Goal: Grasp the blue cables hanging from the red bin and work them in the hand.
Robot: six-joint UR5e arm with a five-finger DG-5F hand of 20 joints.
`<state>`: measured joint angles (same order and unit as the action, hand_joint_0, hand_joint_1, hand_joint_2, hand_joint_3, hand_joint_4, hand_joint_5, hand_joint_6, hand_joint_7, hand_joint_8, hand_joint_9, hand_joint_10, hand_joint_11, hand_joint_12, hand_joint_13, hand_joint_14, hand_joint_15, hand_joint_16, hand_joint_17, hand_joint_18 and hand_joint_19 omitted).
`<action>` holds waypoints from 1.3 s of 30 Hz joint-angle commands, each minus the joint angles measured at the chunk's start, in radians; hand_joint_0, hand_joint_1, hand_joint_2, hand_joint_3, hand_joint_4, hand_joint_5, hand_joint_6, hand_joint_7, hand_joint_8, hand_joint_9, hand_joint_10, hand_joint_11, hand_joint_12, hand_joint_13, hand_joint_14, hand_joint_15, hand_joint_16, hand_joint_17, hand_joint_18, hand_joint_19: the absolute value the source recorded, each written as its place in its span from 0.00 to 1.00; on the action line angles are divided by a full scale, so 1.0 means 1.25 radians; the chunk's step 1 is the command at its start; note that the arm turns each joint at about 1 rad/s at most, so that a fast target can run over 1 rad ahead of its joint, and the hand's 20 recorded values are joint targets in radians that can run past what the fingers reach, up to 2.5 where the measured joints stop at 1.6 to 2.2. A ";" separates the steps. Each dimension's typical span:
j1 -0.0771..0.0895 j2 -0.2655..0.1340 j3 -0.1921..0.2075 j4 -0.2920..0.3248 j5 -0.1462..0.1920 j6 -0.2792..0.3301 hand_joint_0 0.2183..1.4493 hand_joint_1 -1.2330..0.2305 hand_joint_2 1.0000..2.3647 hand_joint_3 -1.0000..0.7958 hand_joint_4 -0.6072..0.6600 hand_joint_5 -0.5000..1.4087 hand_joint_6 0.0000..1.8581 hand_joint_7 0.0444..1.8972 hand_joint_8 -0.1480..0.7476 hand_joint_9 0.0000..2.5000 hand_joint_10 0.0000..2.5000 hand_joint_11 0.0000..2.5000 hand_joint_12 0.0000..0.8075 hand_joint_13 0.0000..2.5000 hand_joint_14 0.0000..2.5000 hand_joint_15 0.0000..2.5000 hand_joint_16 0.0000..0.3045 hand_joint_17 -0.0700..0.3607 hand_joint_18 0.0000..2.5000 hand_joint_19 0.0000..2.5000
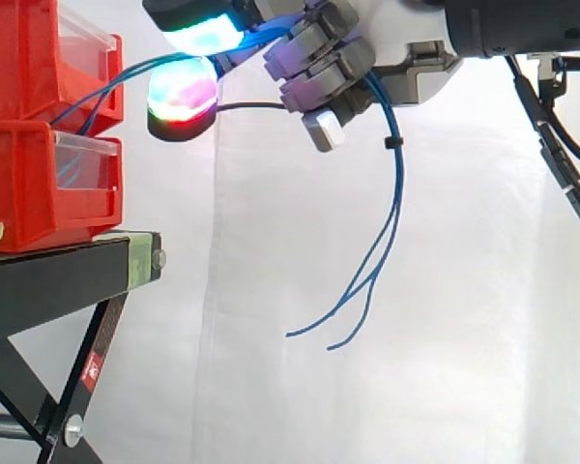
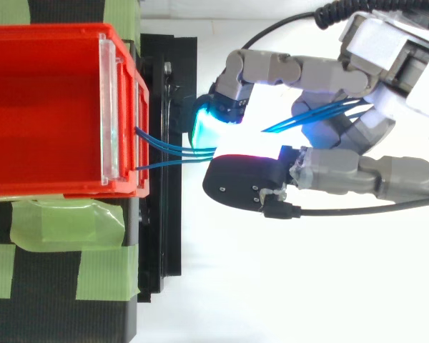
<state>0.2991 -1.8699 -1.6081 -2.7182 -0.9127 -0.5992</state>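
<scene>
Several cables (image 1: 400, 188) partly behind robot hand (image 1: 321, 60)

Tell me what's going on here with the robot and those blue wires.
The robot's hand is holding the blue cables that come out of the front of the lower red bin. Its glowing fingertips pinch them just in front of the bin, and curled fingers wrap them further along. The loose ends dangle below the hand before the white curtain. That bin sits under an upper red bin, on a black stand.
</scene>
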 commanded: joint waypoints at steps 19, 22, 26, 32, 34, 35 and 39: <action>-0.001 0.000 0.000 -0.007 -0.001 0.000 0.71 0.38 0.13 0.83 0.71 0.45 0.13 0.64 0.76 0.71 1.00 1.00 0.88 0.81 1.00 0.79 0.78 0.58 1.00 0.26; -0.001 0.000 0.000 -0.007 0.000 0.000 0.62 0.37 0.02 0.56 0.72 0.44 0.10 0.66 0.76 0.71 1.00 1.00 0.88 0.81 1.00 0.79 0.78 0.58 1.00 0.26; 0.000 0.000 0.000 -0.007 0.000 0.000 0.74 0.37 0.00 0.80 0.72 0.45 0.06 0.66 0.76 0.71 1.00 1.00 0.88 0.81 1.00 0.79 0.78 0.58 1.00 0.26; -0.002 0.000 0.000 -0.013 -0.004 0.000 0.63 0.37 0.01 0.59 0.72 0.45 0.01 0.69 0.76 0.71 1.00 1.00 0.88 0.81 1.00 0.79 0.78 0.58 1.00 0.26; -0.002 0.000 0.000 -0.013 -0.005 -0.002 0.72 0.38 0.05 0.78 0.71 0.46 0.00 0.68 0.76 0.71 1.00 1.00 0.88 0.81 1.00 0.79 0.78 0.58 1.00 0.26; -0.002 0.000 0.000 -0.013 -0.005 -0.002 0.70 0.40 0.14 0.78 0.71 0.47 0.00 0.68 0.76 0.71 1.00 1.00 0.88 0.81 1.00 0.79 0.78 0.58 1.00 0.26; -0.002 0.000 0.000 -0.011 -0.009 -0.005 0.63 0.36 0.00 0.72 0.73 0.46 0.00 0.68 0.76 0.71 1.00 1.00 0.88 0.81 1.00 0.79 0.78 0.58 1.00 0.26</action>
<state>0.2962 -1.8699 -1.6080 -2.7342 -0.9210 -0.6035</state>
